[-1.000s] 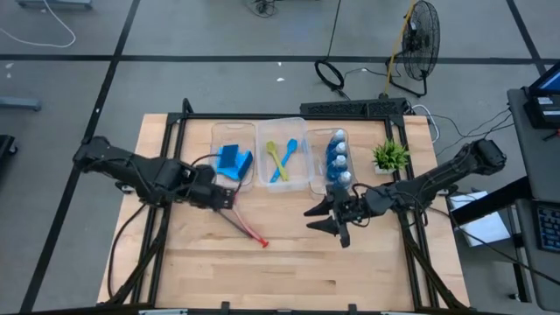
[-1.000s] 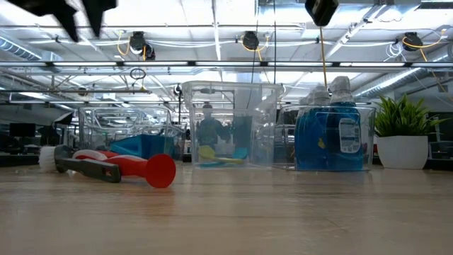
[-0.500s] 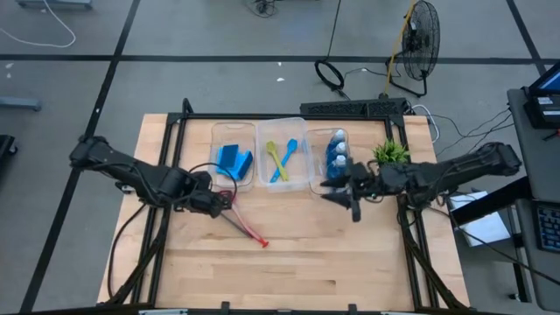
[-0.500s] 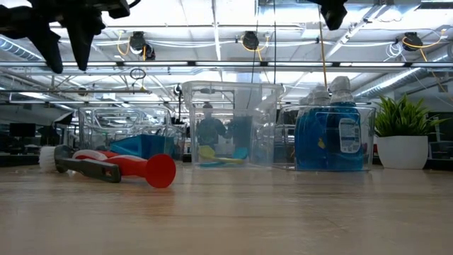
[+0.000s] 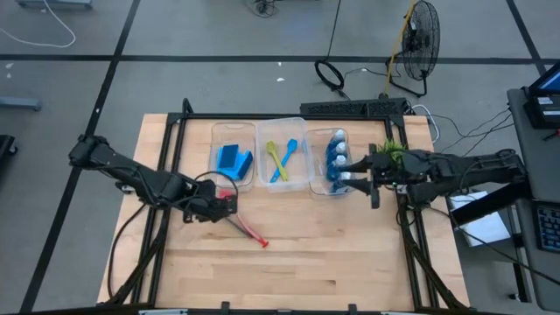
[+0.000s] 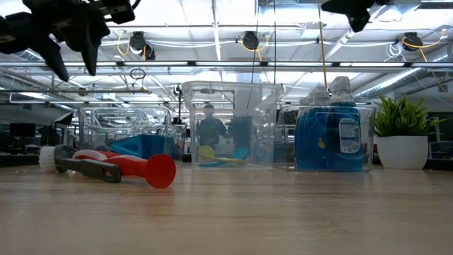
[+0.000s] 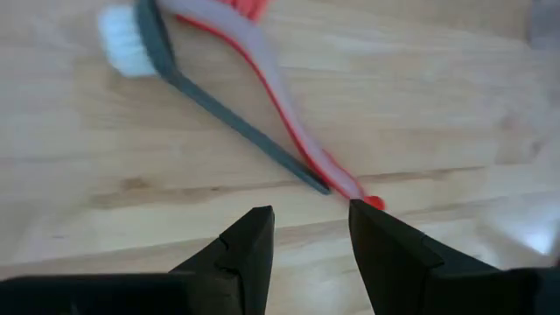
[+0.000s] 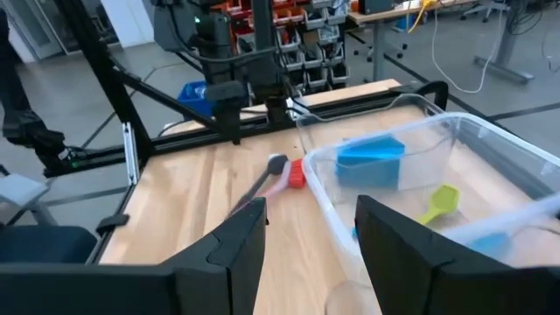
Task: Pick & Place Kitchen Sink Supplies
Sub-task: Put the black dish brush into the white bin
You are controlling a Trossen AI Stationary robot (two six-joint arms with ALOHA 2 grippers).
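A red long-handled dish brush (image 5: 245, 223) lies flat on the wooden table (image 5: 332, 262); its red bristle head (image 7: 122, 48) is the end nearer the bins. My left gripper (image 7: 306, 236) hovers open just above it near the head end (image 5: 219, 203) and touches nothing. My right gripper (image 8: 311, 227) is open and empty; it is held level above the table beside the bottle bin (image 5: 352, 175). Blue sponges (image 5: 234, 160), a yellow-green and a light-blue spoon (image 5: 280, 157) and blue-and-white bottles (image 5: 336, 159) sit in three clear bins.
The three clear bins (image 5: 282, 179) stand side by side at the table's far middle. A small green potted plant (image 5: 390, 155) stands to their right, just behind my right arm. Bare wood stretches across the near half of the table.
My left gripper has sunk toward the red brush's head end and rolled a little. My right gripper has drawn back from the table's middle toward the far right and tipped from a slant to nearly level, ending beside the bottle bin. The brush has not moved.
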